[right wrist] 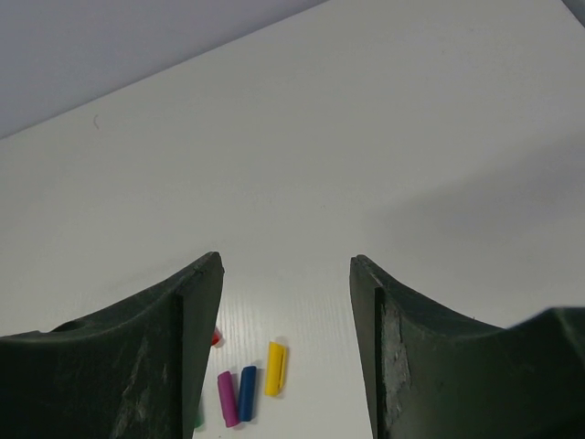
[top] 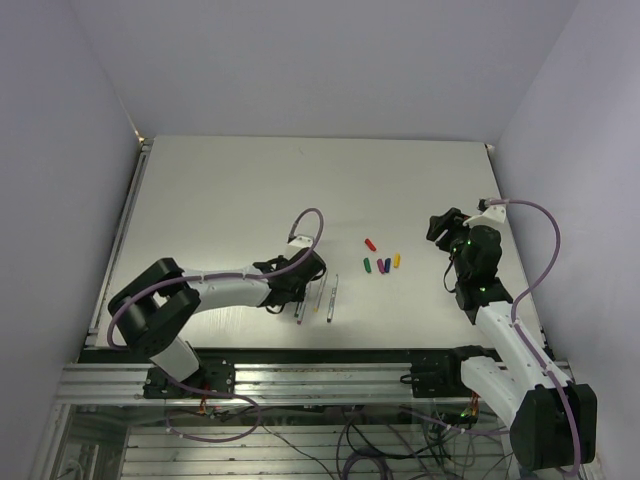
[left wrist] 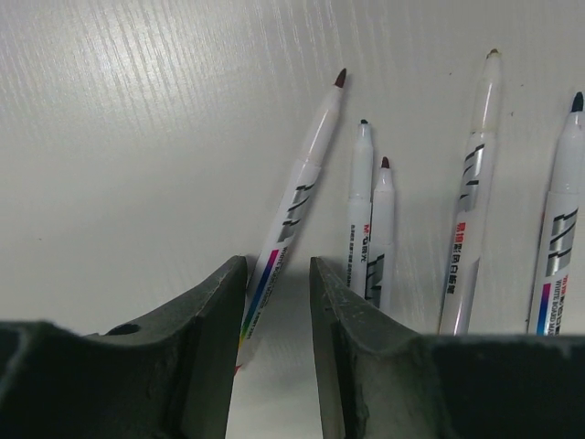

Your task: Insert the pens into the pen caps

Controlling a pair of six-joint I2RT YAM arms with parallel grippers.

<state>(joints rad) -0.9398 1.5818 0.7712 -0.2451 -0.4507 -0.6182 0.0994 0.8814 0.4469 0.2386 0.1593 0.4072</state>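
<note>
Five pens lie side by side near the table's front. In the left wrist view they are the red-tipped pen point(left wrist: 297, 197), a dark green-tipped pen point(left wrist: 362, 187), a magenta-tipped pen point(left wrist: 382, 224), a yellow-tipped pen point(left wrist: 475, 183) and a blue-tipped pen point(left wrist: 562, 215). My left gripper point(left wrist: 277, 267) is open and low over the table. The rear end of the red-tipped pen lies between the jaws, against the left finger point(left wrist: 215, 311). In the top view the left gripper point(top: 293, 290) is at the pens point(top: 318, 300). My right gripper point(right wrist: 286, 262) is open and empty, raised to the right of the caps.
The caps lie loose in a small cluster: yellow point(right wrist: 275, 368), blue point(right wrist: 247, 391), magenta point(right wrist: 227, 398), with red point(right wrist: 215, 337) and green point(right wrist: 198, 422) partly hidden by my right gripper's left finger. In the top view the cluster point(top: 381, 262) lies right of the pens on the white table point(top: 220, 200).
</note>
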